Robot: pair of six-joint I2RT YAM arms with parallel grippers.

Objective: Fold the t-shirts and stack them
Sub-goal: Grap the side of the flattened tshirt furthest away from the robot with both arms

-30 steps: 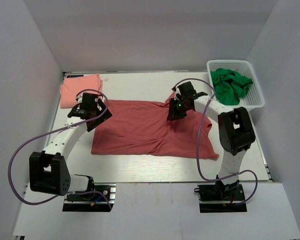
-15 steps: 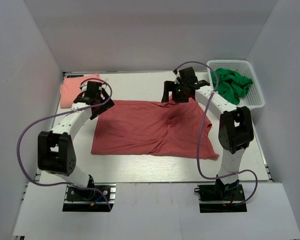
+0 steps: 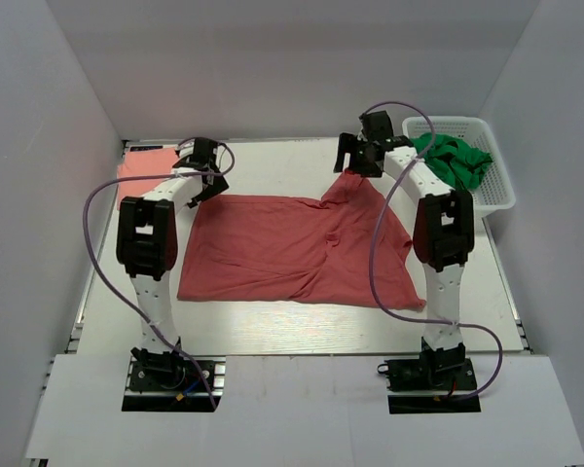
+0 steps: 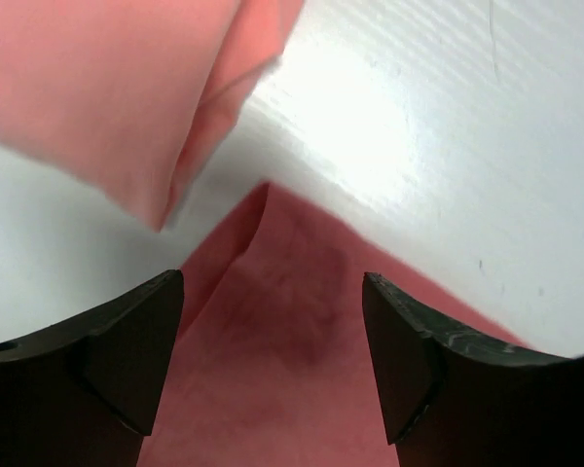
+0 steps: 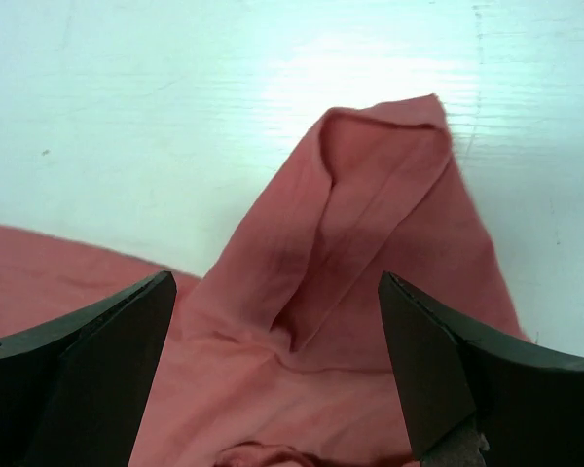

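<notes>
The brick-red t-shirt (image 3: 282,253) lies spread across the middle of the table. A folded salmon-pink t-shirt (image 3: 136,167) rests at the back left, partly hidden by the left arm. My left gripper (image 3: 210,181) hovers open over the red shirt's back left corner (image 4: 273,379), its fingers (image 4: 107,360) on either side of the cloth. The pink shirt's edge (image 4: 107,88) shows just beyond. My right gripper (image 3: 355,165) stands open above the red shirt's peaked back right corner (image 5: 370,224), with the cloth between its fingers (image 5: 467,379) but not pinched.
A white basket (image 3: 501,199) holding a crumpled green cloth (image 3: 450,163) stands at the back right, close to the right arm. White walls enclose the table on three sides. Purple cables loop off both arms.
Both arms reached toward the back of the table. The right gripper opened and moved to the shirt's back right corner, now peaked. The left gripper moved to the back left corner.
</notes>
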